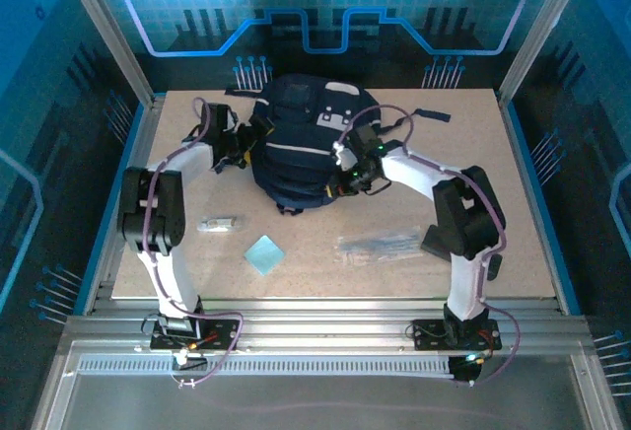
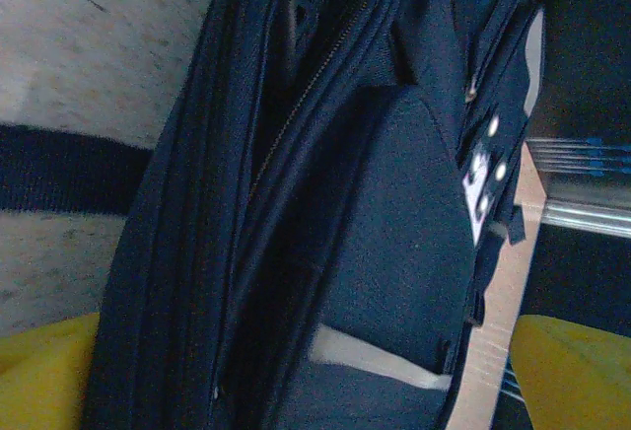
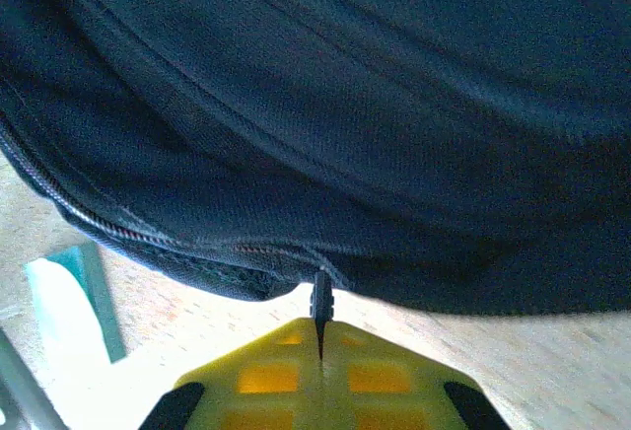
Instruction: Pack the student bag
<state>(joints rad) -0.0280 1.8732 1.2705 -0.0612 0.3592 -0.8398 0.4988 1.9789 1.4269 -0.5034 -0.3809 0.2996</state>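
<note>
The student bag (image 1: 311,139), a large dark navy backpack with light grey stripes, lies at the back middle of the table. My left gripper (image 1: 242,144) is at its left side. In the left wrist view its yellow fingers (image 2: 44,376) stand wide apart, open, with the bag's zipped edge (image 2: 296,124) and a grey stripe (image 2: 380,361) between them. My right gripper (image 1: 350,179) is at the bag's near right edge. Its yellow fingers (image 3: 321,336) are shut on a small black zipper pull (image 3: 321,300) that hangs from the bag's seam (image 3: 197,243).
On the table in front of the bag lie a small clear packet (image 1: 219,223), a teal square pad (image 1: 264,253) and a clear sleeve of pens (image 1: 380,246). A flat dark item (image 1: 439,240) sits partly under the right arm. A black strap (image 1: 431,114) trails off the bag's right.
</note>
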